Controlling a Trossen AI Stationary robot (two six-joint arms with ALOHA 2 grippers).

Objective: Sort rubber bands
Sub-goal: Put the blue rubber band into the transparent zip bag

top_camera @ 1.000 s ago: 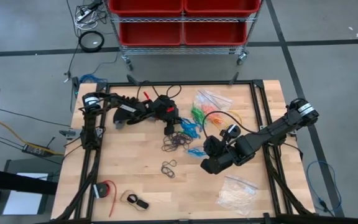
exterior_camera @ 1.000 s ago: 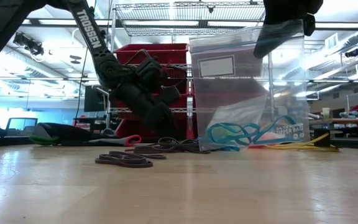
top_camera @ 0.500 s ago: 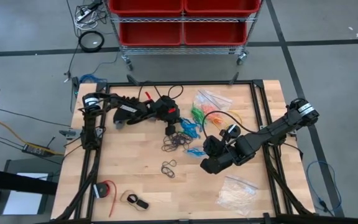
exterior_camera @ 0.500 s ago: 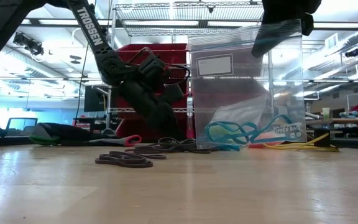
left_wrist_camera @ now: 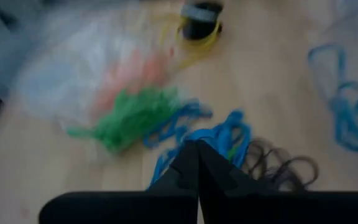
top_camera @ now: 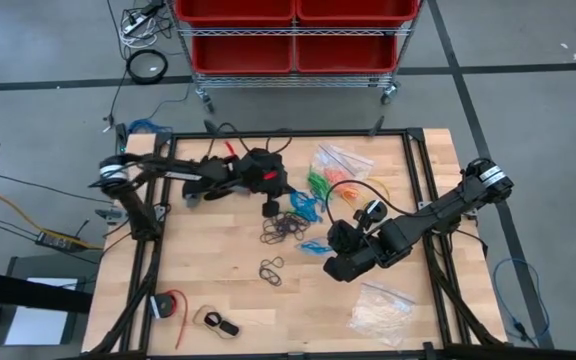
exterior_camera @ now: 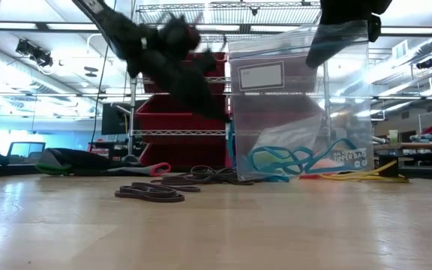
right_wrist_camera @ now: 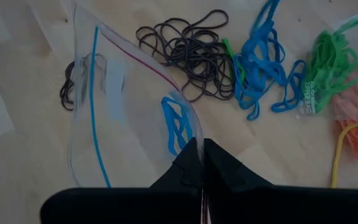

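Loose rubber bands lie mid-table: a black heap (top_camera: 286,228), a blue heap (top_camera: 304,206), and a small black bunch (top_camera: 271,270). Green (top_camera: 318,184) and orange (top_camera: 344,186) bands lie in clear bags. My left gripper (top_camera: 269,207) is shut and raised above the blue and black heaps; the low view shows it blurred (exterior_camera: 201,97). Blue bands (left_wrist_camera: 219,134) show right at its fingertips. My right gripper (top_camera: 336,243) is shut on a clear zip bag (exterior_camera: 298,112) with blue bands (exterior_camera: 291,159) inside. My left gripper appears to pinch blue rubber band strands (left_wrist_camera: 191,142) between its fingertips, coming slanting down from the table's left. The strands trail to both sides of the fingers. Blur hides how many are caught and whether they hang clear of the heap. My right gripper pinches one wall of the zip bag at its open top rim (right_wrist_camera: 196,138), coming from above and slanting down. The bag hangs upright below the fingers with its mouth open. Its bottom (exterior_camera: 298,177) rests on the table.
A clear bag of whitish pieces (top_camera: 380,308) lies near the front right. A yellow cable (top_camera: 370,186) lies by the orange bands. A red-and-black item (top_camera: 171,305) and a tape roll (top_camera: 218,322) sit front left. A cart with red bins (top_camera: 293,35) stands beyond the far edge.
My left gripper has shut at the edge of the blue and black heaps and then risen clear of the table, its arm lifting. The zip bag and the heaps on the table stay where they were.
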